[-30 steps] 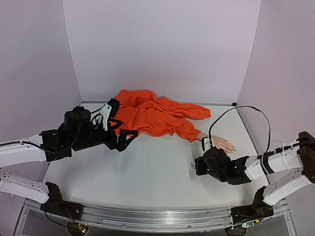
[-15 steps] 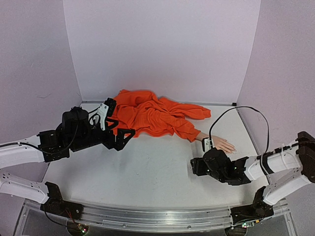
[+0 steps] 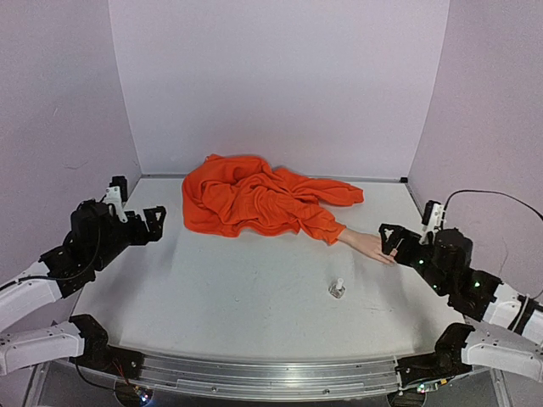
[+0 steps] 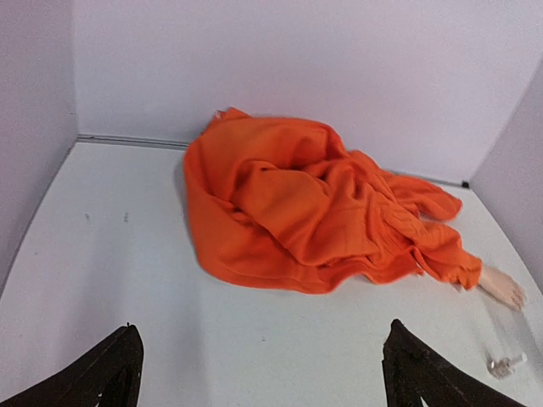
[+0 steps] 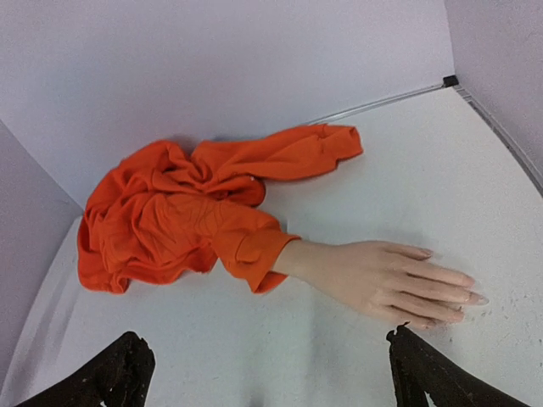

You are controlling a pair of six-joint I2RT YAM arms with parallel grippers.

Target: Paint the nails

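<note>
The pale mannequin hand (image 5: 382, 273) lies flat on the white table, coming out of an orange sleeve (image 5: 254, 250); its nails (image 5: 478, 299) show at the fingertips, pointing right. The hand (image 3: 369, 245) sits right of centre in the top view and shows small at the far right for the left wrist camera (image 4: 502, 287). My right gripper (image 3: 411, 225) hovers open just right of the fingertips; its view shows it (image 5: 267, 343) with nothing between its fingers. My left gripper (image 3: 136, 205) stands open at the far left, well away from the garment, and is likewise empty (image 4: 261, 339).
A crumpled orange garment (image 3: 254, 202) covers the back middle of the table. A small clear bottle (image 3: 338, 289) with a white cap stands alone in front of the hand, also in the left wrist view (image 4: 506, 365). Lilac walls close three sides.
My right gripper has opened and drawn back to the right, and the small bottle now stands free on the table. My left arm has pulled away leftward from the garment.
</note>
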